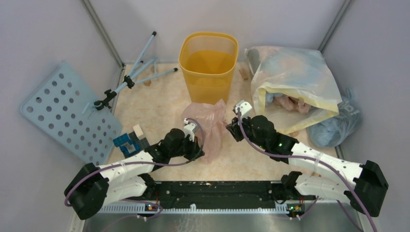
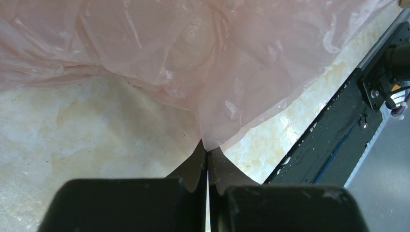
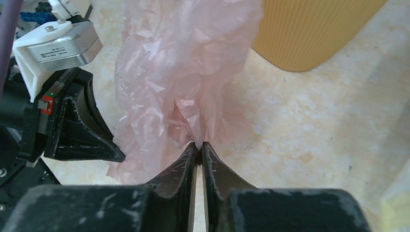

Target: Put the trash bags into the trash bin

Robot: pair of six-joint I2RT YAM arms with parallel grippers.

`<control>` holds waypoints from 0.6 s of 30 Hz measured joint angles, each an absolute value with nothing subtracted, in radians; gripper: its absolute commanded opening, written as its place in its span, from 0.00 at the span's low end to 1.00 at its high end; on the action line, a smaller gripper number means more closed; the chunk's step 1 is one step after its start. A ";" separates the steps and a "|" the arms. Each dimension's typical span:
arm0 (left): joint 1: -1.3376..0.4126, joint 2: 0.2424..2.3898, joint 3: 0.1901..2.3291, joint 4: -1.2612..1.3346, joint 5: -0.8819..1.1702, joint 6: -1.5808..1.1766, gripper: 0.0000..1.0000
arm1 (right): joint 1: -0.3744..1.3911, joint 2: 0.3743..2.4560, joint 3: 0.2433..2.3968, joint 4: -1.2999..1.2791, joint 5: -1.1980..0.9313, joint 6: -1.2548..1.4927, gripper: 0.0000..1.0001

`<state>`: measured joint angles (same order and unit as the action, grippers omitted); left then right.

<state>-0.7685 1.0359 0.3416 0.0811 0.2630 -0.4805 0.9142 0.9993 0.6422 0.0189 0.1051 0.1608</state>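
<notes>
The pale pink trash bag (image 1: pixel 210 126) hangs crumpled between my two grippers, in front of the yellow-orange trash bin (image 1: pixel 208 65). My left gripper (image 1: pixel 197 140) is shut on the bag's left edge; in the left wrist view the film (image 2: pixel 193 58) runs out of the closed fingertips of that gripper (image 2: pixel 208 147). My right gripper (image 1: pixel 232 126) is shut on the bag's right side; in the right wrist view the bag (image 3: pixel 186 72) rises from the tips of that gripper (image 3: pixel 198 144), with the bin (image 3: pixel 309 29) behind it. The bin stands upright and looks empty.
A large whitish-yellow sack (image 1: pixel 292 82) lies at the back right with a grey-blue bag (image 1: pixel 338 123) beside it. A perforated blue board (image 1: pixel 67 111) and a tripod (image 1: pixel 130 77) lean at the left. A blue block (image 1: pixel 126 142) sits by my left arm.
</notes>
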 measured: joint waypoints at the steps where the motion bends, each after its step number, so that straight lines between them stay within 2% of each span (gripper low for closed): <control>1: -0.768 1.036 0.342 0.081 0.263 -0.480 0.00 | 0.914 0.997 0.642 0.019 0.123 0.159 0.00; 8: -0.768 1.024 0.342 0.044 0.208 -0.485 0.00 | 0.914 0.912 0.642 -0.002 0.330 0.177 0.00; 18: -0.757 0.898 0.295 0.021 0.157 -0.505 0.00 | 0.904 0.704 0.645 -0.097 0.700 0.218 0.00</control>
